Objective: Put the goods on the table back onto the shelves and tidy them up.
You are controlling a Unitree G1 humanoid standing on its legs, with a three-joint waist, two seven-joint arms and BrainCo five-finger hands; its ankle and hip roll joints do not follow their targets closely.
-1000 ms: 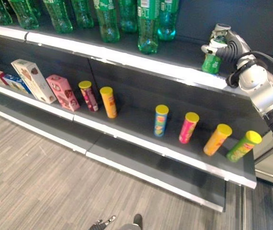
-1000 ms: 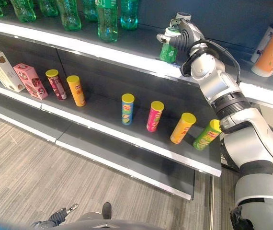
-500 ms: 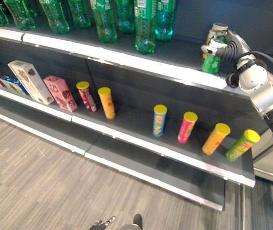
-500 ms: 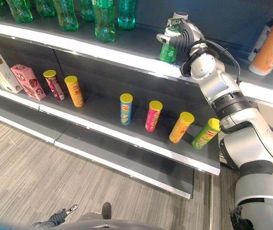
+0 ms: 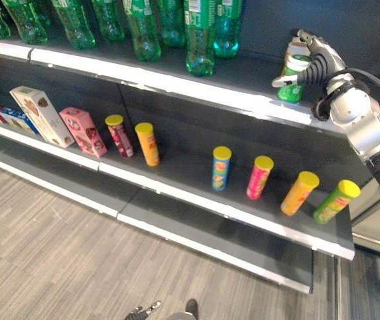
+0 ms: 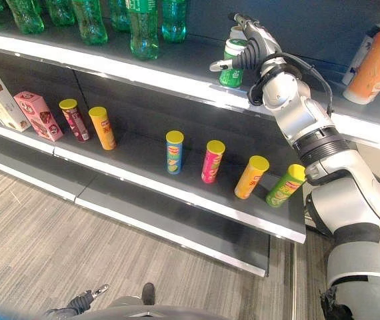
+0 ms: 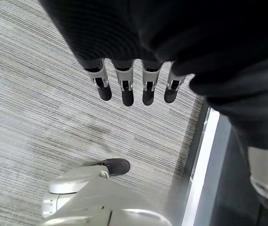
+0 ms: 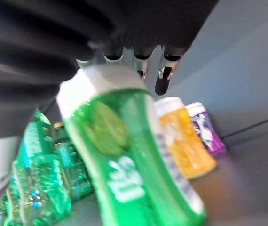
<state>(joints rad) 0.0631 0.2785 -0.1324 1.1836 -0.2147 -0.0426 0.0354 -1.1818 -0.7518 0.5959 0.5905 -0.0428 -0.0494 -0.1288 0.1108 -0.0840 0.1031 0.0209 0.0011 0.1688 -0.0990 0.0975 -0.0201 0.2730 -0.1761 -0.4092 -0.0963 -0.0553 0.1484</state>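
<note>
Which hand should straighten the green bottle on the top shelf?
Right. The right hand is open beside the green bottle on the top shelf; the left hand hangs over the floor.

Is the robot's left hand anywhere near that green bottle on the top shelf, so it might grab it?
Probably not. The left hand hangs low over the floor with fingers straight, far below the top shelf. The green bottle stands by the right hand, whose fingers are spread open around it.
</note>
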